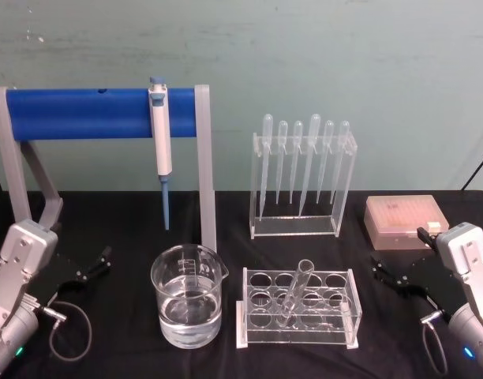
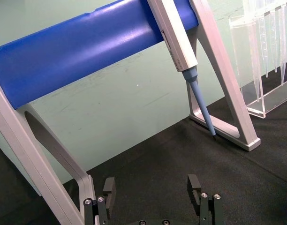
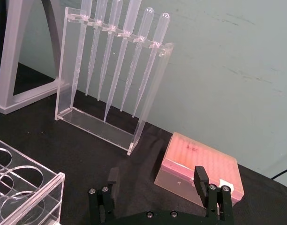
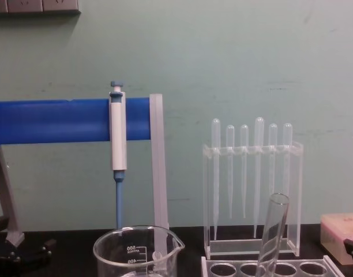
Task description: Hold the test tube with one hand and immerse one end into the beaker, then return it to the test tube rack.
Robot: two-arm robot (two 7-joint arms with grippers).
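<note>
The clear test tube (image 1: 295, 294) leans tilted in a hole of the clear acrylic rack (image 1: 346, 314) at the table's front centre; its flared rim rises above the rack in the chest view (image 4: 273, 234). Left of the rack stands the wide glass beaker (image 1: 188, 298), part filled with clear liquid, its graduation marks visible from the chest (image 4: 137, 251). My left gripper (image 1: 95, 264) rests open at the far left, well apart from the beaker, with nothing between its fingers (image 2: 108, 188). On the far right my right gripper (image 1: 387, 272) also stands open and empty (image 3: 156, 180).
A blue-barred grey stand (image 1: 99, 113) holding a pipettor (image 1: 161, 138) rises behind the beaker. A clear rack of several plastic pipettes (image 1: 303, 178) stands behind the tube rack. A pink tip box (image 1: 405, 221) sits at the back right. The table is covered in black cloth.
</note>
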